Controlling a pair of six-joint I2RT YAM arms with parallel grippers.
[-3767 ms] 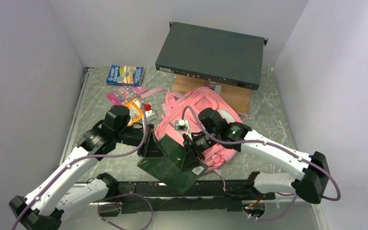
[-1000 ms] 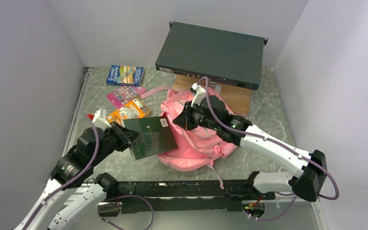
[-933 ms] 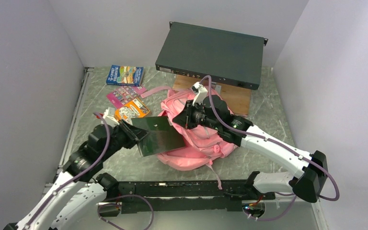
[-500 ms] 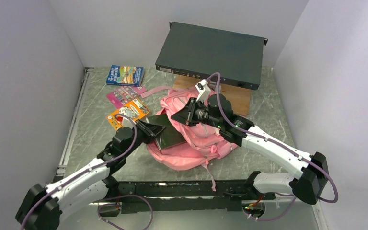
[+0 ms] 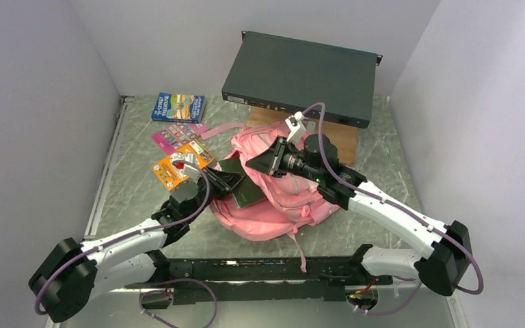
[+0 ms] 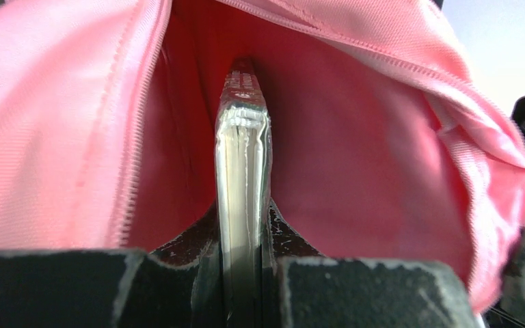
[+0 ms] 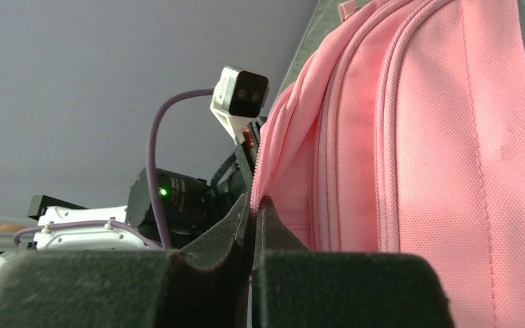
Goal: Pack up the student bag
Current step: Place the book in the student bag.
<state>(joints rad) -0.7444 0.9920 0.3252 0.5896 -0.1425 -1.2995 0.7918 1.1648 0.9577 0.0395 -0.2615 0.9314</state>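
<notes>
Clamping half-hidden book [image 6: 243,157], left gripper [image 6: 240,219]; pinching rim of student bag [image 7: 417,171], right gripper [image 7: 253,205]

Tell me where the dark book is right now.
The book is left of centre in the top view, clamped in the left gripper, partly inside the pink bag, beside the orange booklet.

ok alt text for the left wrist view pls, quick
The left hand grips a thin dark book edge-on, its far end pushed into the open student bag. Pink fabric fills the frame on both sides of the book.
</notes>
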